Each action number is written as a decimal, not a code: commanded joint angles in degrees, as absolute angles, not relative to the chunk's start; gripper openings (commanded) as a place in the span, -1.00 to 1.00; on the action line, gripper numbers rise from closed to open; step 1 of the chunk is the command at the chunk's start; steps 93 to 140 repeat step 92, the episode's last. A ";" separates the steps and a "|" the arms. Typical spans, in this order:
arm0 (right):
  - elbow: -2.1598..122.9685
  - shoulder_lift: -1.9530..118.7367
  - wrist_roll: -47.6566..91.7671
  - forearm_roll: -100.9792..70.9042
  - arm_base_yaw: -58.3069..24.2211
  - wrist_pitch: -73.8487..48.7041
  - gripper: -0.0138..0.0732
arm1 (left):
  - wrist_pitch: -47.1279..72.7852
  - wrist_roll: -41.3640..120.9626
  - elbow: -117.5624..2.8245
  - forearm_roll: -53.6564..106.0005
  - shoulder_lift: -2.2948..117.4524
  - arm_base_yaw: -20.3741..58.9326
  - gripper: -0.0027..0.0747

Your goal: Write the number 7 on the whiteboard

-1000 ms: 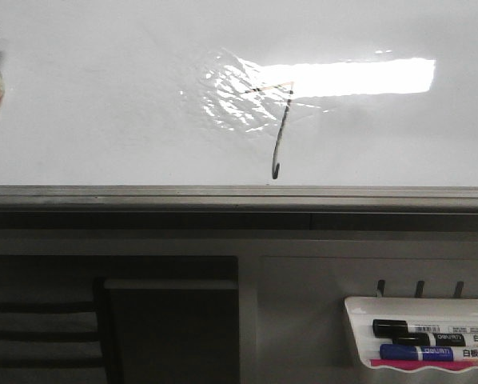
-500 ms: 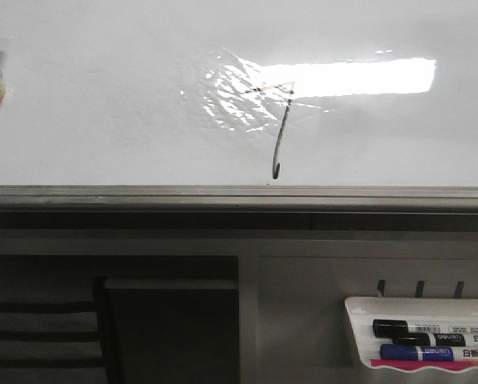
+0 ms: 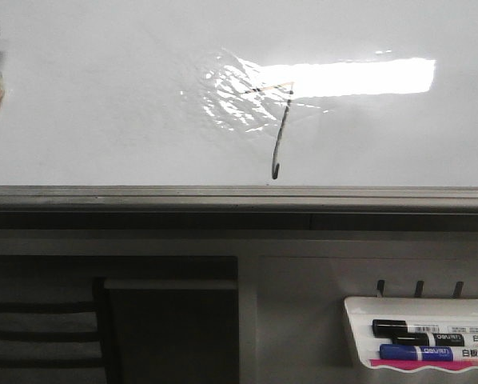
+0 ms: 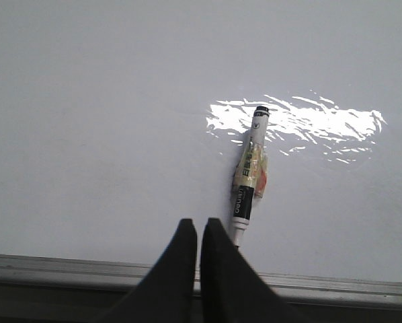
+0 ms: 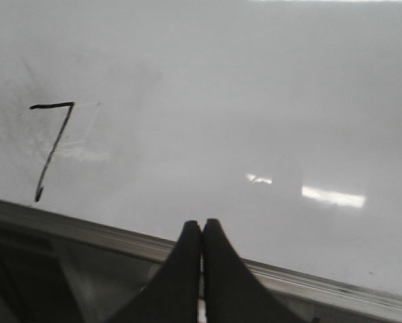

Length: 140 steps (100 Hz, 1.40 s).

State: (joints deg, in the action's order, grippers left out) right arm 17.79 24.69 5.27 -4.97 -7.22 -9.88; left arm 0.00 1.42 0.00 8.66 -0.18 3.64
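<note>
While my left claw [image 4: 198, 232] sits pinched closed, empty, a marker [image 4: 249, 176] lies on the whiteboard [image 3: 103, 120] just at its one o'clock. My right claw [image 5: 202, 232] is closed too, holding nothing. The 7 [image 3: 277, 128] stands mid-board, a tray [image 3: 419, 340] with markers at its five o'clock, below the rail [image 3: 223, 196].
</note>
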 commanded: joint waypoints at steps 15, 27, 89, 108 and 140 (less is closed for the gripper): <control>4.34 8.45 5.65 -4.43 0.03 6.35 -0.85 | -4.40 1.29 1.94 9.10 -2.01 3.80 -0.98; 0.35 1.92 5.65 -4.43 0.39 6.23 -0.85 | -4.40 1.29 1.94 9.10 -2.01 3.80 -0.98; -2.32 -1.73 5.65 -4.43 0.39 4.23 -0.85 | -4.40 1.29 1.94 9.10 -2.01 3.80 -0.98; -2.32 -1.73 5.65 -4.43 0.39 4.23 -0.85 | -4.40 1.29 1.94 9.10 -2.01 3.80 -0.98; -2.32 -1.73 5.65 -4.43 0.39 4.23 -0.85 | -4.40 1.29 1.94 9.10 -2.01 3.80 -0.98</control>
